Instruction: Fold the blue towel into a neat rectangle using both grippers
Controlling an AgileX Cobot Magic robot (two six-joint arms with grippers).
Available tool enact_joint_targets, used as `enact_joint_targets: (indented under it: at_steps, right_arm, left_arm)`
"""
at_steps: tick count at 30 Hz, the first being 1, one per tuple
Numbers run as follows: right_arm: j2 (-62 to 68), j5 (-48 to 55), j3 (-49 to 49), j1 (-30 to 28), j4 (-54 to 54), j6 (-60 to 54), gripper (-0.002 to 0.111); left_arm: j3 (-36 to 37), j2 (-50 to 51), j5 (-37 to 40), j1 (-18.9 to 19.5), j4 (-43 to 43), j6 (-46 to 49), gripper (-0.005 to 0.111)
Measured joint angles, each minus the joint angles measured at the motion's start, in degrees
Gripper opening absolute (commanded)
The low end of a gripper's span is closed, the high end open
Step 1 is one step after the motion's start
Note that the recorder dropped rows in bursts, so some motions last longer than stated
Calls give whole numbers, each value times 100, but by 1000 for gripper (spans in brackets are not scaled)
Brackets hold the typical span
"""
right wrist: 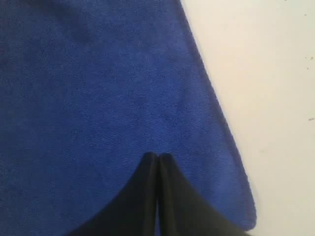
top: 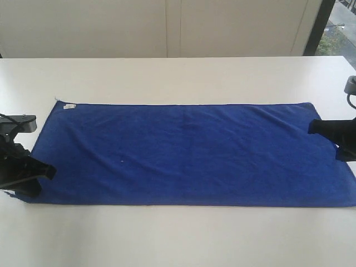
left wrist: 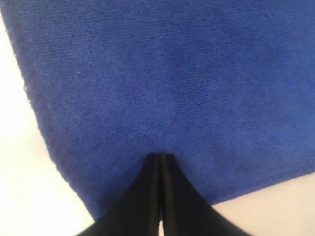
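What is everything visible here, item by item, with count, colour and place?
Long rectangular royal-blue terry-cloth towel: one, deep blue, spread flat across the middle of the table.
Small white fabric tag: one, white, at the towel's far left corner.
Flat white table: one, white, under the towel.
Pale panelled wall: one, off-white, behind the table.
Narrow window strip: one, dark-framed, far right behind the table.
Left hand: one, black, fingers shut, tips over the towel near its near left corner.
Right hand: one, black, fingers shut, tips over the towel's right end.
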Motion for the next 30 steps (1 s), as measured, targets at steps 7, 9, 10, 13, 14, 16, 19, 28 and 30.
enact_joint_targets:
  at_steps: [7, 9, 10, 13, 14, 16, 19, 28, 30]
  right_arm:
    - [0, -23, 0, 0, 68, 0, 0]
    - [0, -23, 0, 0, 71, 0, 0]
    - [0, -23, 0, 0, 71, 0, 0]
    - [0, -23, 0, 0, 71, 0, 0]
    - [0, -23, 0, 0, 71, 0, 0]
    - [0, -23, 0, 0, 71, 0, 0]
    - [0, -23, 0, 0, 71, -29, 0]
    - [0, -36, 0, 0, 71, -53, 0]
    - [0, -36, 0, 0, 71, -53, 0]
  left_arm:
    - [0, 0, 132, 0, 97, 0, 0]
    - [0, 0, 156, 0, 120, 0, 0]
    - [0, 0, 168, 0, 132, 0, 0]
    - [0, 0, 187, 0, 215, 0, 0]
    - [0, 0, 201, 0, 227, 0, 0]
    - [0, 0, 201, 0, 227, 0, 0]
    - [-26, 0, 253, 0, 275, 0, 0]
    - [-140, -578, 472, 0, 381, 0, 0]
    - [-150, -741, 484, 0, 381, 0, 0]
